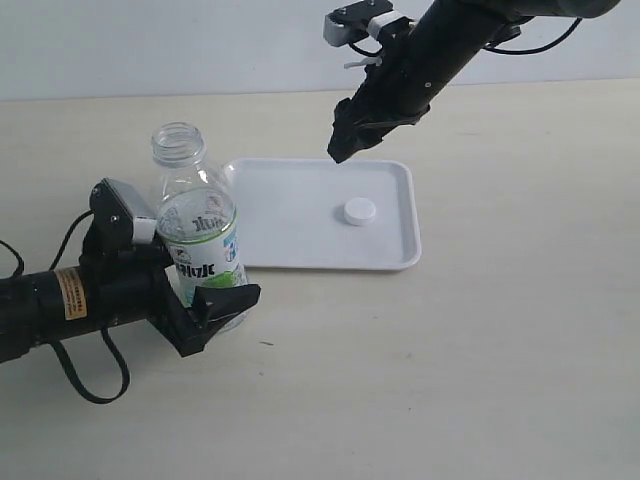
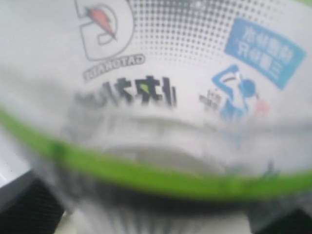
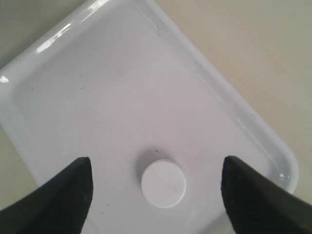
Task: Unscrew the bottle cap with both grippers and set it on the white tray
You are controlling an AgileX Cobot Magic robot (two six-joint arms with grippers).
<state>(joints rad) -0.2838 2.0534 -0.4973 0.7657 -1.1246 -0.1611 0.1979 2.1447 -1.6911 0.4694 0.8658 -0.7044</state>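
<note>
The white bottle cap (image 1: 359, 211) (image 3: 164, 183) lies flat on the white tray (image 1: 290, 245) (image 3: 97, 97), toward its right side. Above the tray's far edge hangs my right gripper (image 1: 342, 148) (image 3: 157, 170), open, its two black fingers wide apart on either side of the cap and clear of it. The clear bottle (image 1: 195, 225) stands upright left of the tray with its threaded neck bare. My left gripper (image 1: 210, 300) is open around the bottle's lower body. In the left wrist view the bottle's label (image 2: 156, 87) fills the picture, blurred.
A pale tabletop (image 1: 480, 360) spreads around the tray and bottle. A black cable (image 1: 95, 375) loops on the table under the left arm. A light wall runs along the back.
</note>
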